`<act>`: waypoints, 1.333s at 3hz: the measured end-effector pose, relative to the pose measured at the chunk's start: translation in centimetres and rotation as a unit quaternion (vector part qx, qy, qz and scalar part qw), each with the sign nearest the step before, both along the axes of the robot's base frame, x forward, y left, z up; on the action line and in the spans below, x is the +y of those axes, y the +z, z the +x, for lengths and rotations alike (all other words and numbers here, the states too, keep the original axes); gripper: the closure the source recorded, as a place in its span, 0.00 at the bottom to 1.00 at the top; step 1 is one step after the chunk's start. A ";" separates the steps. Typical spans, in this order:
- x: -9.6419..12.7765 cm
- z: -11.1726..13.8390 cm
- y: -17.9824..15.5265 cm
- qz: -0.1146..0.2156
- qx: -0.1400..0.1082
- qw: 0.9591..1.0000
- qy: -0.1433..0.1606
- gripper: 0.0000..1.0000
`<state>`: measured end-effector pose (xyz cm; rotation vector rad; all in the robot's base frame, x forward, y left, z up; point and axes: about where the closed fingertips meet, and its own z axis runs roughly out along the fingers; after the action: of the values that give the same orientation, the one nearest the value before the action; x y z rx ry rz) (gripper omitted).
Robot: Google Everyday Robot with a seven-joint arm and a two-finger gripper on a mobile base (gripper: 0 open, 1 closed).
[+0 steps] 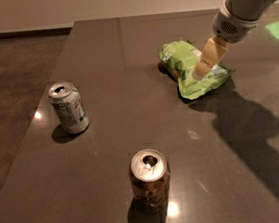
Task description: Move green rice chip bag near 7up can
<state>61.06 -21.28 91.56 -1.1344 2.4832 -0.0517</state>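
Observation:
The green rice chip bag [190, 67] lies flat on the dark table [122, 50] at the right of centre, light green with a dark edge on its left side. The 7up can [69, 107] stands upright at the left, silvery-white and green with a silver top. My gripper [200, 70] comes in from the upper right on a white arm; its cream fingers [208, 58] point down and left, right over the bag's middle, at or just above its surface.
A brown copper-coloured can [150, 179] stands upright near the table's front edge. The table's left edge runs diagonally, with a dark polished floor [10, 78] beyond it. The arm's shadow falls across the right part of the table.

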 end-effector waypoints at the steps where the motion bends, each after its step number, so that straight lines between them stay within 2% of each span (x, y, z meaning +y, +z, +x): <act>1: 1.1 2.5 -3.1 0.037 0.022 0.999 -0.024 0.00; 2: 2.2 3.5 -4.7 0.050 0.034 0.998 -0.030 0.00; 3: 2.9 4.1 -5.7 0.055 0.046 0.997 -0.038 0.13; 4: 3.8 4.1 -5.8 0.056 0.051 0.997 -0.033 0.44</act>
<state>65.17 -17.47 85.72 -1.0312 2.5770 0.1285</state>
